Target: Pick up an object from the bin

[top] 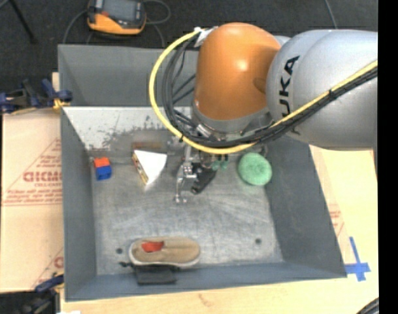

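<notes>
the gripper point(187, 187) hangs low over bare floor of the bin point(205, 231), between 2 things: a white wedge point(151, 165) just beside it, toward the view's left, and a green ball point(254, 169) near on the other side. whether its jaws are spread or clenched i cannot tell. to pick well, i think it must first center over 1 thing, probably the wedge, and then go down straight
</notes>
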`<move>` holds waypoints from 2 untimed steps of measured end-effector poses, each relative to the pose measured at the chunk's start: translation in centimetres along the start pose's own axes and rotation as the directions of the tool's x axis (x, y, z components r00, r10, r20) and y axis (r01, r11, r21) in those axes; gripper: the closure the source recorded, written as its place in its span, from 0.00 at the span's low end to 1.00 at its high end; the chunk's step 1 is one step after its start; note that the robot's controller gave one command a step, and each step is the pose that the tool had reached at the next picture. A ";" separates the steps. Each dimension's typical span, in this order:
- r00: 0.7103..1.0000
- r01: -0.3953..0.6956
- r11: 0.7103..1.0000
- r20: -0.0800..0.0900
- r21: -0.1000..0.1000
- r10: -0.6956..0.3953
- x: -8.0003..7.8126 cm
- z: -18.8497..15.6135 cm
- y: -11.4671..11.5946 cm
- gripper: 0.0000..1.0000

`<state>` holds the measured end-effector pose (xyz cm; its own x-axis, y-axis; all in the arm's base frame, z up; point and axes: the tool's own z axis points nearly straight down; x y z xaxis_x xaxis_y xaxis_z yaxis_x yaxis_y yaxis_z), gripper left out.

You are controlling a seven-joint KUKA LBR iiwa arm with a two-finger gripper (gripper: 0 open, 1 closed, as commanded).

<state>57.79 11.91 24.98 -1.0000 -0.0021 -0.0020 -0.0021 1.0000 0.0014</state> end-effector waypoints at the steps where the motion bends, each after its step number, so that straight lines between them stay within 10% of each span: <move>1: 1.000 0.027 1.000 0.007 0.000 -0.027 1.3 5.0 -0.2 0.00; 2: 0.993 0.117 0.993 0.005 0.002 -0.117 2.9 11.9 -1.3 0.00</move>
<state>54.92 10.62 13.08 -0.9928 -0.1192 -0.0073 -0.1192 0.9929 -0.0005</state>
